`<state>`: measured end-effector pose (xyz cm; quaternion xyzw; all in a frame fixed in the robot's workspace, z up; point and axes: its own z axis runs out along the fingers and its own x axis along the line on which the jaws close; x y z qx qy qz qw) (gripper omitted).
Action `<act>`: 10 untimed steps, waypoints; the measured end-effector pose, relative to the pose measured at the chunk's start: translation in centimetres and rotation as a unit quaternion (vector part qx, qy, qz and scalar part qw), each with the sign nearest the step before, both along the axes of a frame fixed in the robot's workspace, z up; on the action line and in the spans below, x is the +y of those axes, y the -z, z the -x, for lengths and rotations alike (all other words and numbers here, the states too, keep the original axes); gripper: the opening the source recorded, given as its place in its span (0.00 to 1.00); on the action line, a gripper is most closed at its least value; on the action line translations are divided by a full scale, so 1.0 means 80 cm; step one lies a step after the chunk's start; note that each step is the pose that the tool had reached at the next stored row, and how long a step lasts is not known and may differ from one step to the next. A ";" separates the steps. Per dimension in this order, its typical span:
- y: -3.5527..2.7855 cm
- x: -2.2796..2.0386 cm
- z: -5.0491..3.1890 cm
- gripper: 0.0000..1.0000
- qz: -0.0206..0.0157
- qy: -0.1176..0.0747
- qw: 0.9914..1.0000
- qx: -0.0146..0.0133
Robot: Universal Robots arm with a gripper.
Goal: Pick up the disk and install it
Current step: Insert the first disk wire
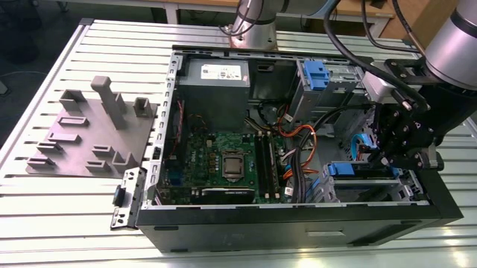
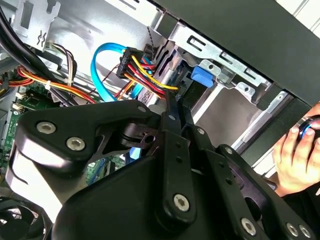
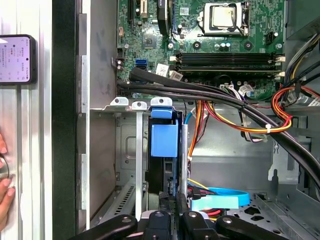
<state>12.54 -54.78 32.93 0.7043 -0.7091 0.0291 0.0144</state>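
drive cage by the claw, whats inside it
The disk, on edge with its blue rail showing, sits in the drive cage. The claw covers its near end.

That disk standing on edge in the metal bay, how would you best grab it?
Pinch its two broad flat faces at the end nearest the gripper, coming down through the open side of the case. The disk stands on edge between the walls of the cage, with its blue-railed edge exposed, so probably just that end is free.
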 end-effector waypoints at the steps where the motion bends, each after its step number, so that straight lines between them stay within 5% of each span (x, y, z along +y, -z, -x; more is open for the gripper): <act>1: 0.0002 0.0000 0.000 0.16 0.000 0.000 1.000 0.000; 6: 0.0010 0.0000 0.000 0.17 -0.001 0.000 1.000 0.000; 10: -0.0063 0.0000 0.000 0.24 -0.002 0.000 1.000 0.000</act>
